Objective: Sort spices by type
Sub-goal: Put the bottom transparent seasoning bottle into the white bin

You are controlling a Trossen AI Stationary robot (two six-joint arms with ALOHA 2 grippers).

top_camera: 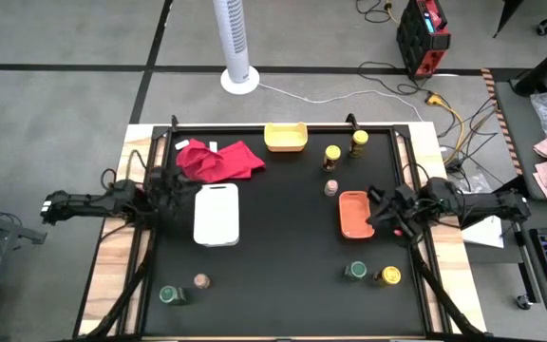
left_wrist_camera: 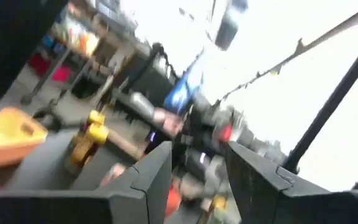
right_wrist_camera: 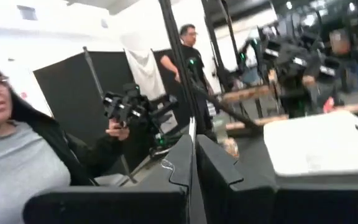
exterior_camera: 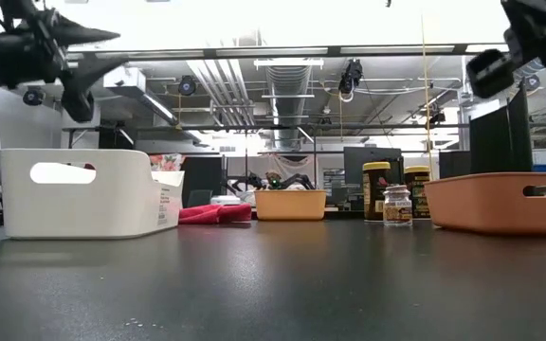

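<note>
Counting seven jars: three yellow [top_camera: 332, 155], two green-lidded [top_camera: 355, 272], two pinkish [top_camera: 331, 188]; left hand [left_wrist_camera: 194, 177] parted, right hand [right_wrist_camera: 195, 163] closed.

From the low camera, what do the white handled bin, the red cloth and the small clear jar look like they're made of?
White handled bin: likely moulded plastic, matte, with smooth rounded walls and a cut-out grip. Red cloth: soft fabric, lying crumpled in folds. Small clear jar: see-through body, glass or clear plastic, contents visible; which one can't be told.

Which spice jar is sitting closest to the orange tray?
The pinkish-brown jar, just off the orange tray at its far left corner. The two yellow jars stand farther back, and the green-lidded jar sits well in front.
</note>
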